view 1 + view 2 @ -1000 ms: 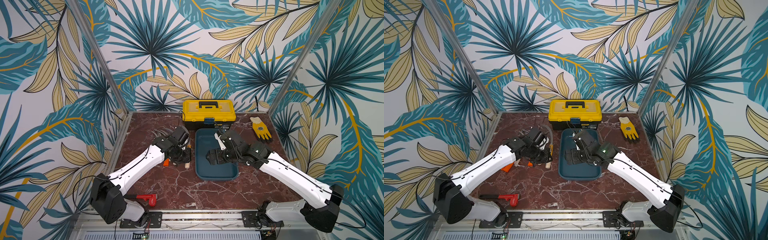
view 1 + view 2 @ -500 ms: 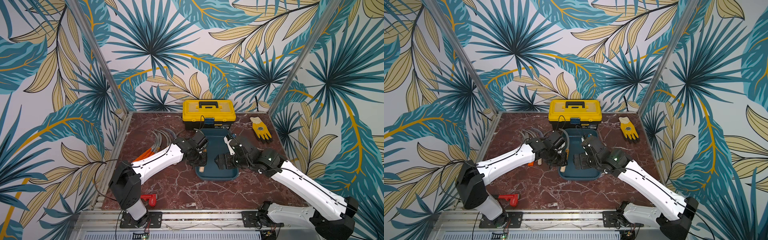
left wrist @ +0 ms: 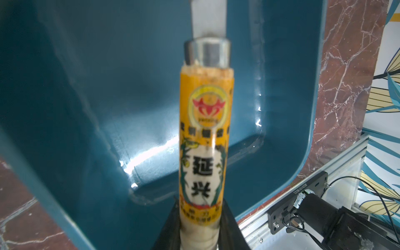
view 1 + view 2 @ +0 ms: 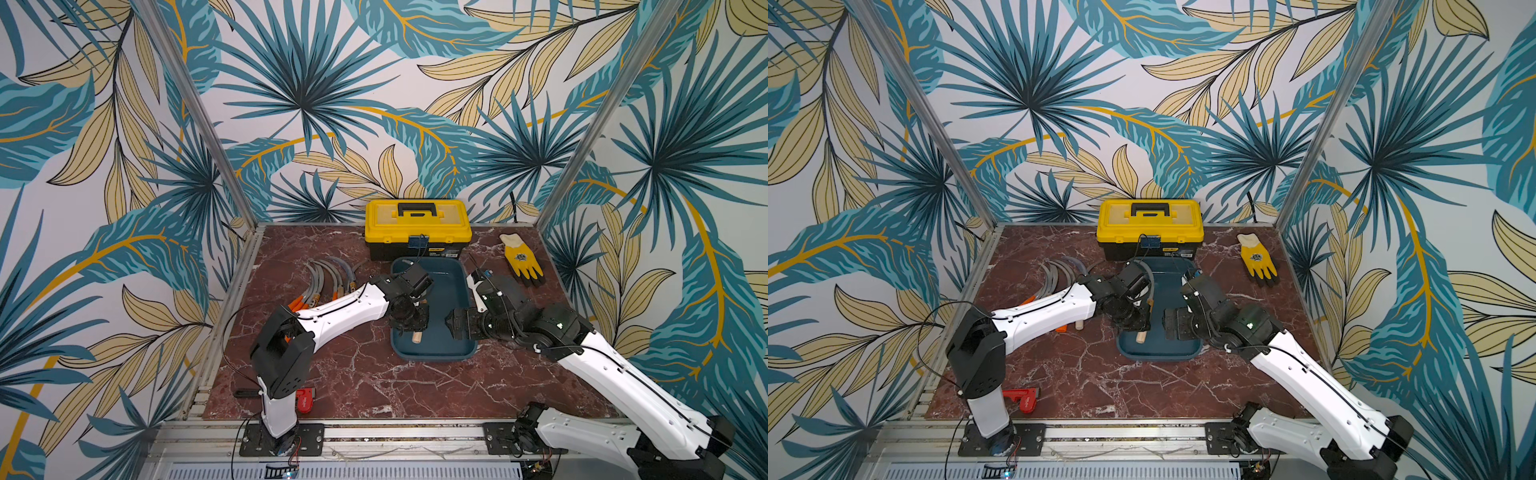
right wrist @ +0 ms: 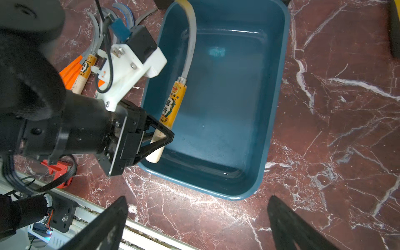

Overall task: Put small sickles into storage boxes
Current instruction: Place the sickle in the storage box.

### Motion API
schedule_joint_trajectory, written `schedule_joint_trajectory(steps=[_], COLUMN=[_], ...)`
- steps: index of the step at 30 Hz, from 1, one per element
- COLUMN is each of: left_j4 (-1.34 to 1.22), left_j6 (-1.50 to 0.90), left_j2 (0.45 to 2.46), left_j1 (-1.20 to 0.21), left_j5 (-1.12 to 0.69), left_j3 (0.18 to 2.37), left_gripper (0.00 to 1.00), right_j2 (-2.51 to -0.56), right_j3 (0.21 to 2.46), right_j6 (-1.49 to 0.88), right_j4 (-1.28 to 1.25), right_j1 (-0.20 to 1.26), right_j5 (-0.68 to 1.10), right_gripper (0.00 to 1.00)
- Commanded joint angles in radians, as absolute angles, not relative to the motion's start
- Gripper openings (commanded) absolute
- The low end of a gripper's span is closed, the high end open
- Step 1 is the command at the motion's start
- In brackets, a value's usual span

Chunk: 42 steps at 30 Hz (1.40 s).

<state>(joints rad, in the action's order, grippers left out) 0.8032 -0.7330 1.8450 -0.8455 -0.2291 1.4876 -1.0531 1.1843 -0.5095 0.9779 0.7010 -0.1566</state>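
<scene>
My left gripper point(image 4: 411, 326) point(image 5: 160, 138) is shut on the pale wooden end of a small sickle's handle point(image 3: 203, 129) point(image 5: 173, 101), which bears a yellow label. It holds the sickle over the left side of the dark teal storage box point(image 4: 432, 356) point(image 5: 279, 86). The grey blade point(image 5: 190, 47) curves toward the box's far left corner. My right gripper point(image 4: 455, 328) point(image 5: 198, 197) stands open with nothing in it, over the box's near right part. Several more sickles point(image 4: 328, 282) point(image 4: 1059, 274) lie in a pile left of the box, with orange and wooden handles.
A yellow-and-black toolbox point(image 4: 417, 226) stands right behind the box. A yellow work glove point(image 4: 521, 262) lies at the back right. A red tool point(image 4: 305, 401) lies at the front left beside the left arm's base. The aluminium frame rail point(image 5: 151, 233) runs along the front edge.
My left arm has swung right from the sickle pile to the box, carrying the sickle. My right gripper has drawn back from the box's middle toward its near right side.
</scene>
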Motion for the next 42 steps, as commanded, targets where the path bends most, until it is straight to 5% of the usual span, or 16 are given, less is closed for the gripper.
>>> schedule_joint_trajectory(steps=[1,22,42], left_j4=[0.773,0.726,0.727], left_j6=[-0.73,-0.678,-0.643], left_j2=[1.877,2.043,2.048], left_j1=[-0.848,-0.818,-0.812], left_j5=[-0.239,-0.25,-0.259], left_j3=[1.523,1.496,1.521], left_gripper=[0.0,0.0,0.33], right_j2=[-1.046,-1.098,-1.121], right_j3=[1.169,1.193,1.216], right_j6=[-0.515,-0.499,-0.473], right_j4=[1.006,0.999,1.0], right_j1=[0.686,0.648,0.615], right_j5=[-0.149,-0.093,-0.072], right_gripper=[1.0,0.99,1.0])
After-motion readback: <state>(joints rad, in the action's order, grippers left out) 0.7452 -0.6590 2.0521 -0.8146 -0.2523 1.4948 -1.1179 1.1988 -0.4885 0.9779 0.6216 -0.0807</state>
